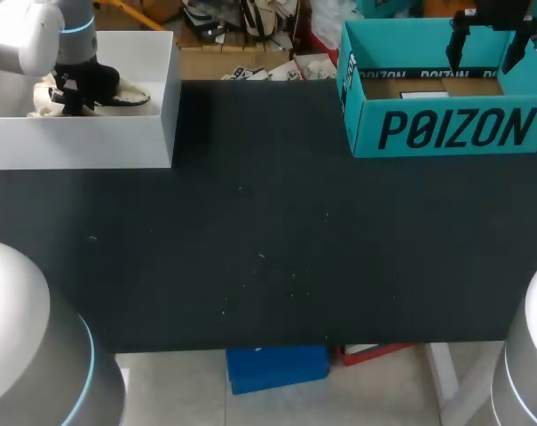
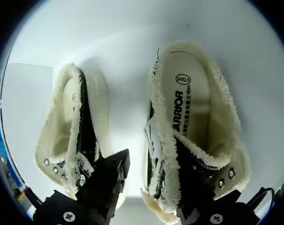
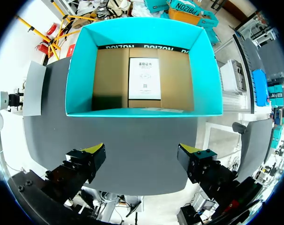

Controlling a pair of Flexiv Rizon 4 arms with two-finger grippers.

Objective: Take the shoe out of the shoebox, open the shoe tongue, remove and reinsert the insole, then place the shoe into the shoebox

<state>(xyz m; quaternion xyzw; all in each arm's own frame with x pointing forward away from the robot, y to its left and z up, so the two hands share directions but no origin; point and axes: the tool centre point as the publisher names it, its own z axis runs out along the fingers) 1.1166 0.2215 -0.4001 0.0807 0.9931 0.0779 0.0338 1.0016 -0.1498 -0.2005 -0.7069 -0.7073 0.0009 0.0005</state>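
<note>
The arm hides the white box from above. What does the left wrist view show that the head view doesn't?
Left wrist only: the insole and fleece lining inside the cream shoe. Head only: the teal shoebox, the right gripper near it, the black table. Both: the white box, the cream shoe, the left gripper.

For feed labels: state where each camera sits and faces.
Head: above, behind, looking down on the table; left arm, right claw show.
Left wrist: on that arm, facing down into the white box at two shoes; the left claw shows.
Right wrist: above the teal box, facing in; the right claw, open, shows.
Shared: head and right wrist show the teal box.
</note>
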